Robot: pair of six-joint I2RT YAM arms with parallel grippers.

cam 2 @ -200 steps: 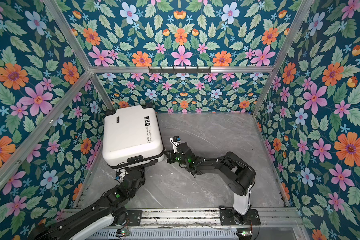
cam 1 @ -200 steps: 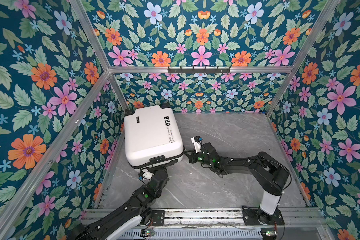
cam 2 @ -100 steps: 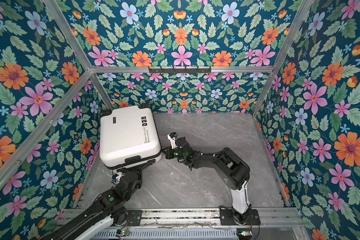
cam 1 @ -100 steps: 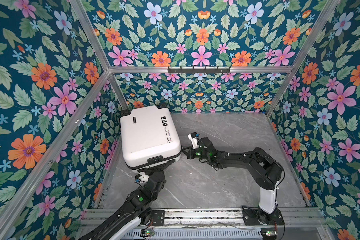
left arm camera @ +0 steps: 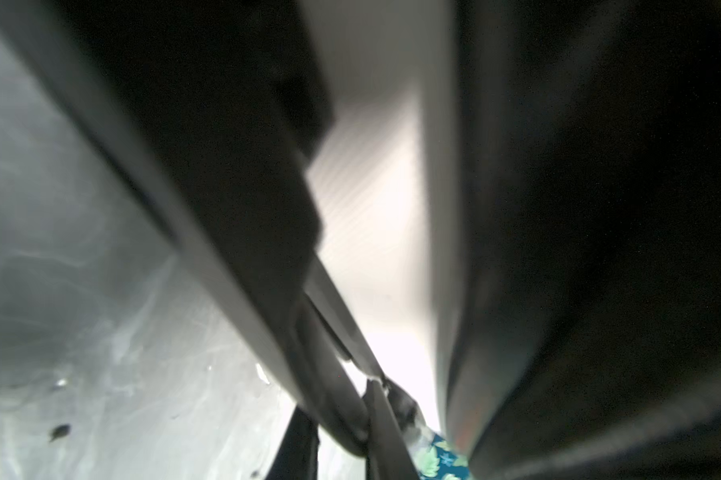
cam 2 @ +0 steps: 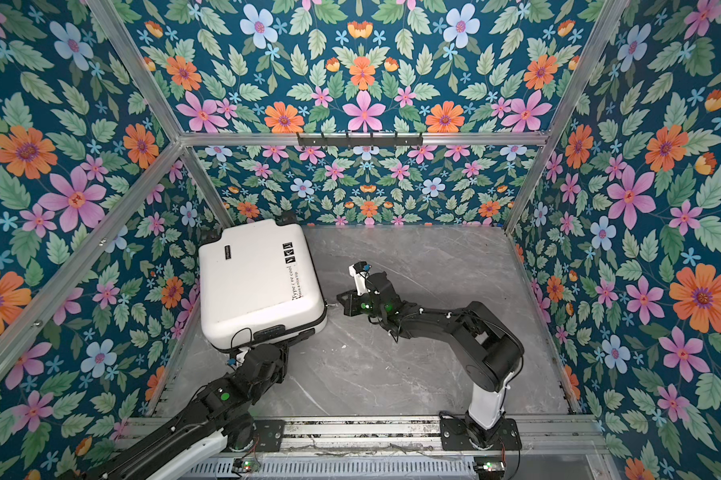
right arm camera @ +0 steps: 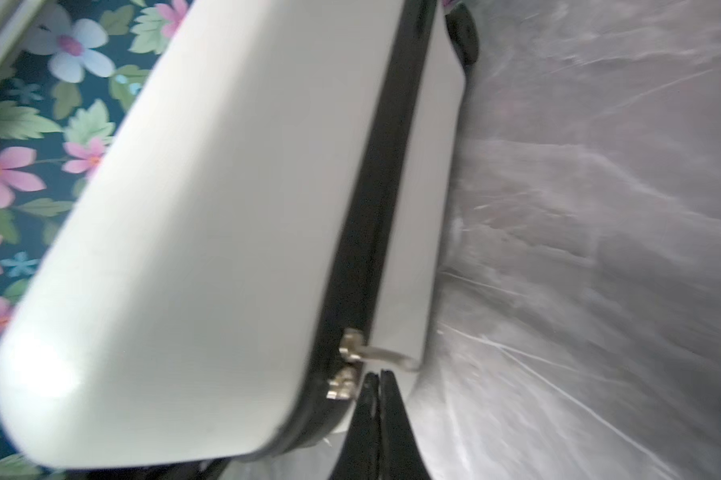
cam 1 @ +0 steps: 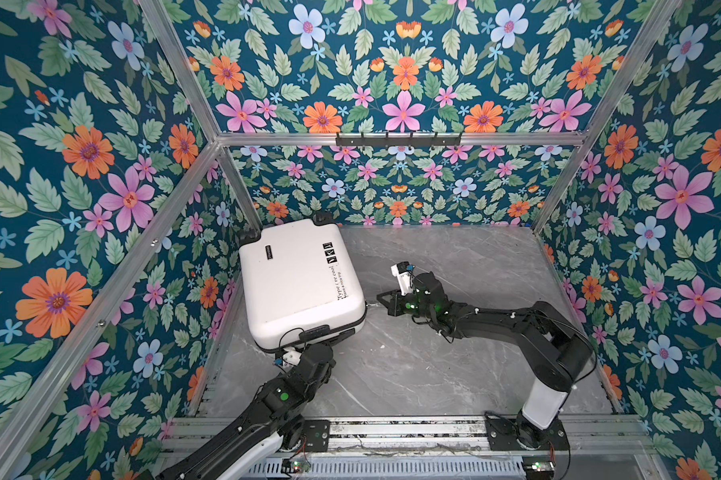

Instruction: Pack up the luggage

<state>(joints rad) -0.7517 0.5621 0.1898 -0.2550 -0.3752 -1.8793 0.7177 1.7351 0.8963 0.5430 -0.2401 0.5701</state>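
- The grey marble counter (cam 1: 454,365) carries only the luggage and the two arms. With nothing loose waiting to go in, the work now looks like closing the case rather than filling it.
- The luggage (cam 1: 296,282) lies flat and shut, printed shell up, at about 10 o'clock on the counter. It is close to the left wall, with its wheels (cam 1: 323,218) toward 12 o'clock. Lying flat keeps the black zipper band (right arm camera: 375,208) along its side within reach of a low arm.
- The left end effector (cam 1: 308,347) is tucked against the case's 6 o'clock edge, just under the handle (cam 1: 315,332). It is probably bracing the shell against sliding. Its wrist view is dark and blurred, so I cannot tell whether it grips anything.
- The right end effector (right arm camera: 375,386) sits at the case's 4 o'clock corner, clenched tight with nothing between its tips.
- The two metal zipper pulls (right arm camera: 346,365) meet at that corner, just beside those tips, one tab sticking out. That placement suggests the zip is being finished.
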